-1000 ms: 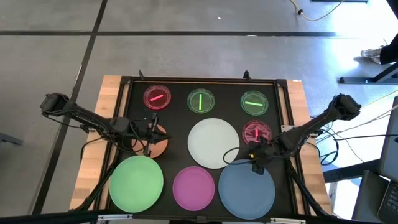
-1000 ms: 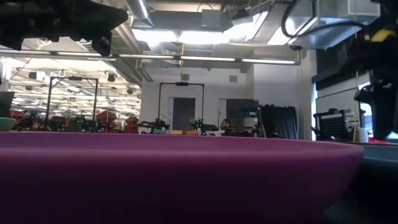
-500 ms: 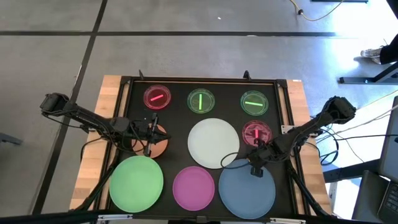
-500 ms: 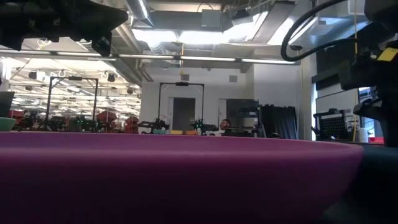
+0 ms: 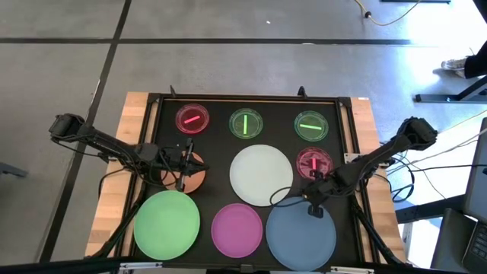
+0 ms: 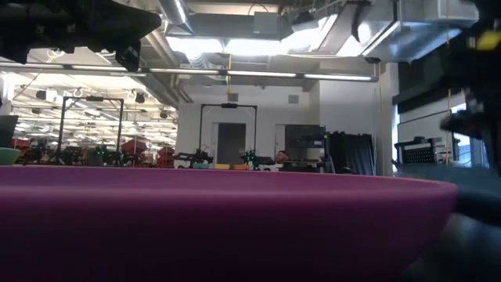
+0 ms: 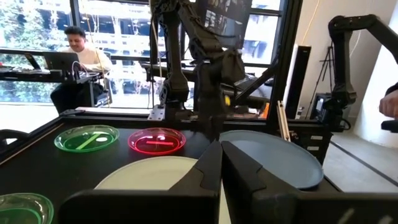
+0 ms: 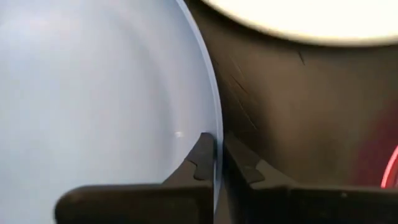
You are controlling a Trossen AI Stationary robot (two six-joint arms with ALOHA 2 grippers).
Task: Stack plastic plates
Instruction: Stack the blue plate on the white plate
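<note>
On the black mat lie a white plate (image 5: pixel 261 175), a green plate (image 5: pixel 167 224), a magenta plate (image 5: pixel 237 229) and a small orange plate (image 5: pixel 198 180). My right gripper (image 5: pixel 313 207) is shut on the blue plate's far rim. My left gripper (image 5: pixel 185 163) hovers shut above the orange plate, nothing between its fingers (image 7: pixel 219 163). In the low view the magenta plate (image 6: pixel 219 219) fills the foreground. My right gripper pinches the blue plate's far rim (image 8: pixel 215 142) between its two fingers, one on the plate's inner side and one outside it. The fingers (image 8: pixel 200 160) come down from above, slanting in from the table's far right. The plate's near part is off the mat too.
Small translucent dishes lie along the far side: a red one (image 5: pixel 192 119), two green ones (image 5: pixel 246 123) (image 5: pixel 311 125), and another red one (image 5: pixel 313 160) just behind my right gripper. A raised black frame (image 5: pixel 251 97) borders the mat. A person sits at a desk (image 7: pixel 74 53) beyond the table.
My right gripper has moved a little toward the table's near edge, down onto the blue plate's far rim, and has shut on it. The left arm has kept still.
</note>
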